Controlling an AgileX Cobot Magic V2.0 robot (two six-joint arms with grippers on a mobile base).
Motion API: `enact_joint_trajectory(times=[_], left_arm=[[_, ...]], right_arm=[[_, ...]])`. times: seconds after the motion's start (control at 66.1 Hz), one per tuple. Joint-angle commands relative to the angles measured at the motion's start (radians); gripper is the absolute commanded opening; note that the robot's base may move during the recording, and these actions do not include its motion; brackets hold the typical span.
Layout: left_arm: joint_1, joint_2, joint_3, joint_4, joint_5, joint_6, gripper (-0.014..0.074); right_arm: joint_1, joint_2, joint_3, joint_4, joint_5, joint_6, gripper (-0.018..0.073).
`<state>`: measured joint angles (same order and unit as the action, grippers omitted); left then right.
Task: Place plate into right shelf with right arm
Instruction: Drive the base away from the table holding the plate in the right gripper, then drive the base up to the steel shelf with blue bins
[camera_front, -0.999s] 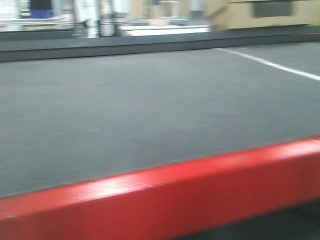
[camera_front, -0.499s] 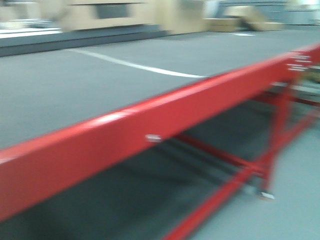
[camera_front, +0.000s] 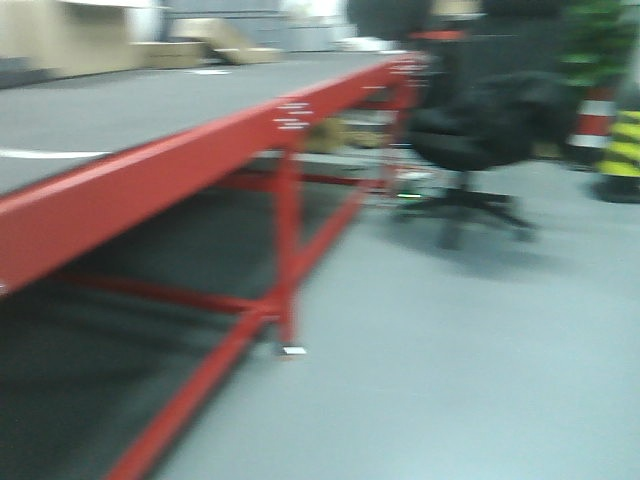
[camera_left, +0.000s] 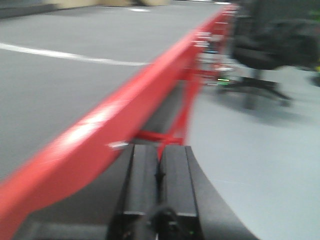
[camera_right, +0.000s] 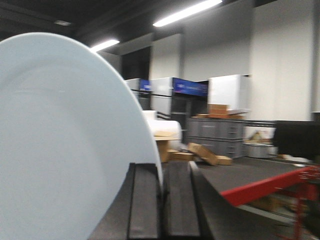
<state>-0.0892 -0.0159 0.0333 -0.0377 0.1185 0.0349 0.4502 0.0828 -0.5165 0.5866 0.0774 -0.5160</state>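
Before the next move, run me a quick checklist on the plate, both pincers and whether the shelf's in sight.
1. Plate clamped by its rim in right pincer: ok.
2. Left pincer shut, empty: ok.
3. Right shelf in view: not ok, no view shows it.
4. Way ahead free: not ok, black office chair stands beside the red table frame.
5. Views sharp enough to aim: not ok, all blurred.
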Motion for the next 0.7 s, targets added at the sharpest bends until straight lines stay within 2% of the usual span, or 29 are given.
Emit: enact_joint_trajectory(times=[0.0,0.681], left_arm=[[-0.001,-0.005,0.008,-0.004,-0.086,-0.003,-0.0047],[-0.001,-0.005,0.008,-0.004,-0.086,-0.003,-0.0047]], right_arm=[[-0.004,0.013,-0.027,0.007,-0.086,-0.006,0.0056],[-0.004,0.013,-0.027,0.007,-0.085,-0.006,0.0056]])
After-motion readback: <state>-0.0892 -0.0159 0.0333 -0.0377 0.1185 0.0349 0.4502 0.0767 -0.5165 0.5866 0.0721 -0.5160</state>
